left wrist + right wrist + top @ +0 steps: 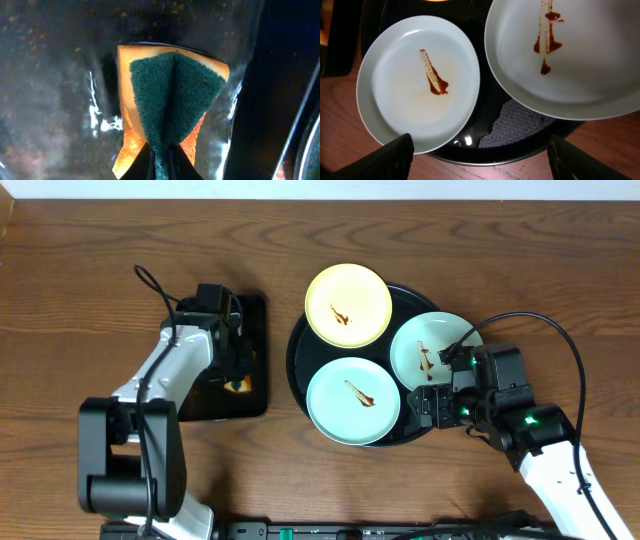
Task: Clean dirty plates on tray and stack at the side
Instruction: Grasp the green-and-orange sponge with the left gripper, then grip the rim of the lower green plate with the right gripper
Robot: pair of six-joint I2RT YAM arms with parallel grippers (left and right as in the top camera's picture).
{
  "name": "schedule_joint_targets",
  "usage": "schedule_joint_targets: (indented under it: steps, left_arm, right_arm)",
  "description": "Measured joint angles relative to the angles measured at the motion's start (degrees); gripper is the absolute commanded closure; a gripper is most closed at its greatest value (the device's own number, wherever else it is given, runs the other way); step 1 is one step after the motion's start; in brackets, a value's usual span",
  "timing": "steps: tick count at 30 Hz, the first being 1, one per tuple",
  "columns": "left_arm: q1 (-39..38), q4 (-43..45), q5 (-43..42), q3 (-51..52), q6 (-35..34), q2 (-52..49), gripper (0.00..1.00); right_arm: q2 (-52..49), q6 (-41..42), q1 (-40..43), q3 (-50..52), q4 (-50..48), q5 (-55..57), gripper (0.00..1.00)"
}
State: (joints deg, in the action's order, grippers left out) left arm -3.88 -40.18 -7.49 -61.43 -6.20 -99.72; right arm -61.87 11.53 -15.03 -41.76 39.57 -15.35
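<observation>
Plates: three, all on the round black tray [297,365] at table [100,240] centre. The yellow plate [348,305] is at the far side and lies over the rim. The right mint plate [435,350] is at the right edge. The near mint plate [353,400] is at the near-left. All are flat, face up, close together and unstacked.

Overhead only: the yellow plate's short brown streak, running far-left to near-right. The left arm reaches over the smaller rectangular tray [262,315], well apart from the plates.

Left wrist only: the left gripper [160,167] is clamped on an orange sponge [172,107] with a dark green scouring face. The sponge is pinched into a fold, crease running straight away from the fingertips, and sits over the wet black surface. The overhead shows only an orange corner [240,386] of it.

Right wrist only: fine smear detail.
- Near mint plate [417,90]: one streak, long axis from upper left to lower right, pooling at the lower end.
- Right mint plate [565,55]: two near-parallel streaks running almost straight up the frame, with a separate drop below. This plate's edge overhangs a textured patch of tray floor [515,125].

Right gripper [480,167] [435,405]: jaws spread wide, one finger at each lower corner of the wrist frame, nothing between them. It sits at the tray's near-right rim, between the two mint plates.
</observation>
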Motion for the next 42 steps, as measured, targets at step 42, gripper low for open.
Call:
schedule_joint_targets:
  steps: [42]
  left_arm:
    - [0.83,1.68,-4.42,-0.22,6.25,16.98,0.93]
  right_arm:
    - [-5.64,0.22,-5.57,0.00,-3.06,2.58,0.32]
